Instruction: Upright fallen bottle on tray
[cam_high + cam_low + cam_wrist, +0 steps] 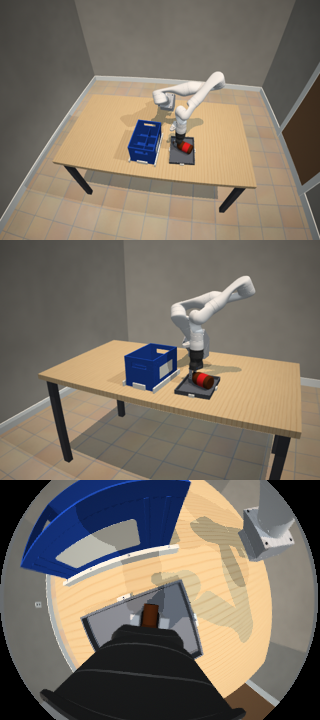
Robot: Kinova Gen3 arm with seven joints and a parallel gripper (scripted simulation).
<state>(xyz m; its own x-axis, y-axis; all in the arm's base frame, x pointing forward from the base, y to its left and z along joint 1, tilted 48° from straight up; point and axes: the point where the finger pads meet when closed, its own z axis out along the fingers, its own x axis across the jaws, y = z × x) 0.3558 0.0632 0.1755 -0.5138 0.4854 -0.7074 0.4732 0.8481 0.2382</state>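
The brown bottle (185,147) with a red label lies on its side on the dark grey tray (181,153). It also shows in the exterior view (203,379) on the tray (197,387). My gripper (176,143) points straight down over the bottle's neck end and is shut on the bottle there; in the exterior view the gripper (191,377) stands at the bottle's left end. In the wrist view the gripper body hides most of the tray; only a brown piece of the bottle (151,615) shows.
The blue crate (145,141) with inner dividers stands just left of the tray, between white guide strips; it also shows in the exterior view (151,365) and the wrist view (107,514). The arm's base (167,102) is bolted to the table behind.
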